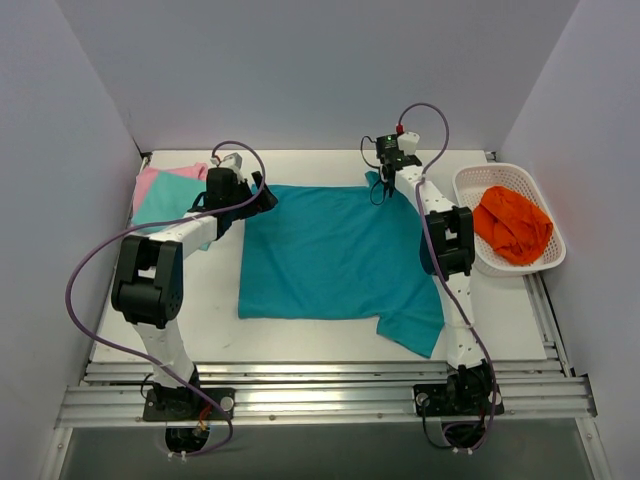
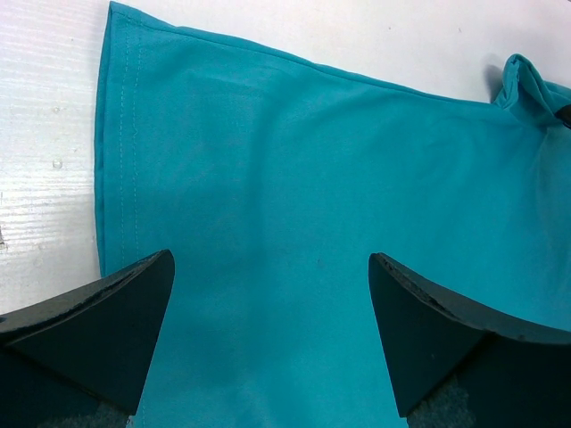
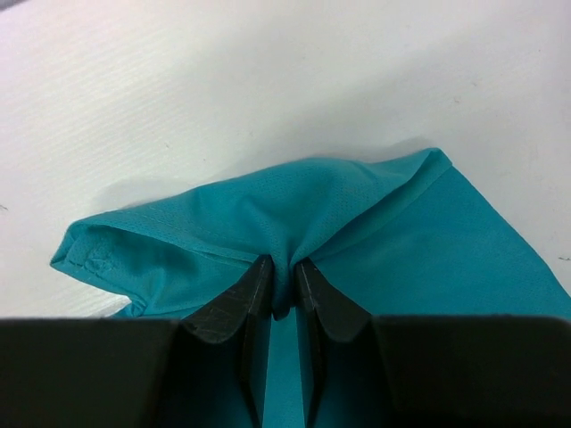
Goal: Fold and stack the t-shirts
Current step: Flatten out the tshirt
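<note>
The deep teal t-shirt (image 1: 330,250) lies spread flat in the middle of the white table, one sleeve trailing toward the near right. My left gripper (image 1: 262,195) hovers over its far left corner. In the left wrist view that gripper (image 2: 269,259) is open, with flat teal cloth (image 2: 312,169) below and nothing between the fingers. My right gripper (image 1: 380,190) is at the shirt's far right corner. In the right wrist view it (image 3: 284,263) is shut on a pinched fold of the teal cloth (image 3: 401,241). A pink t-shirt (image 1: 148,180) and an aqua-mint t-shirt (image 1: 170,203) lie folded together at the back left.
A white lattice basket (image 1: 500,167) stands at the right edge and holds a crumpled orange cloth (image 1: 512,225). Grey walls close in the table on the left, back and right. Metal rails (image 1: 320,385) run along the near edge by the arm bases.
</note>
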`<state>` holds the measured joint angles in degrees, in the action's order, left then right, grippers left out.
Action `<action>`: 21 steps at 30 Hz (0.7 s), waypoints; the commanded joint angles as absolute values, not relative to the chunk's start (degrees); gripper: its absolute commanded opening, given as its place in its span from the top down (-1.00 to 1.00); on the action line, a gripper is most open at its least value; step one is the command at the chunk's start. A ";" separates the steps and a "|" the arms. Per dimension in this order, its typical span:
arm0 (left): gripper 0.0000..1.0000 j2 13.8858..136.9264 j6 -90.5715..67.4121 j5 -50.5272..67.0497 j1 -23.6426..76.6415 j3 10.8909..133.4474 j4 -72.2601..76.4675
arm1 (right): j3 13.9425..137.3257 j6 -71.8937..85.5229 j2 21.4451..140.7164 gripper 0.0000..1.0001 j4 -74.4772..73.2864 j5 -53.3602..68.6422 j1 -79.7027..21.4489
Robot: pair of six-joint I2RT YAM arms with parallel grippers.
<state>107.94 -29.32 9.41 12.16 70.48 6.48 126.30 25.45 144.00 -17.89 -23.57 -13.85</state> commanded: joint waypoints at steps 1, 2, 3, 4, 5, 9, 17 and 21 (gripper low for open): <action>-1.00 108.28 -28.21 9.32 11.95 73.13 7.30 | 129.99 24.87 142.38 0.74 -19.42 -24.87 -13.45; -1.00 108.28 -28.30 9.32 11.87 73.04 7.29 | 130.34 24.96 142.82 0.76 -19.34 -24.87 -13.36; -1.00 108.28 -28.21 9.06 11.87 72.95 7.38 | 131.12 25.13 143.17 0.77 -19.16 -24.61 -13.10; -1.00 108.28 -28.13 9.05 11.87 72.95 7.30 | 131.57 25.14 144.04 0.78 -18.90 -24.44 -12.92; -1.00 108.28 -28.13 8.97 11.87 72.95 7.29 | 131.92 25.22 144.40 0.78 -18.55 -24.35 -12.75; -1.00 108.63 -27.69 8.62 11.87 73.30 6.94 | 132.36 25.49 146.59 0.78 -13.91 -23.21 -11.43; -1.00 108.55 -27.42 8.26 11.95 74.00 5.89 | 137.09 27.33 153.10 -1.00 -3.88 -22.23 -8.27; -1.00 106.71 -27.07 7.21 12.30 73.48 5.10 | 137.11 27.07 150.67 -1.00 -0.62 -24.77 -7.91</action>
<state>108.88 -28.08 8.36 12.23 71.24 5.13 134.76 26.57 154.41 -4.19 -22.63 -8.25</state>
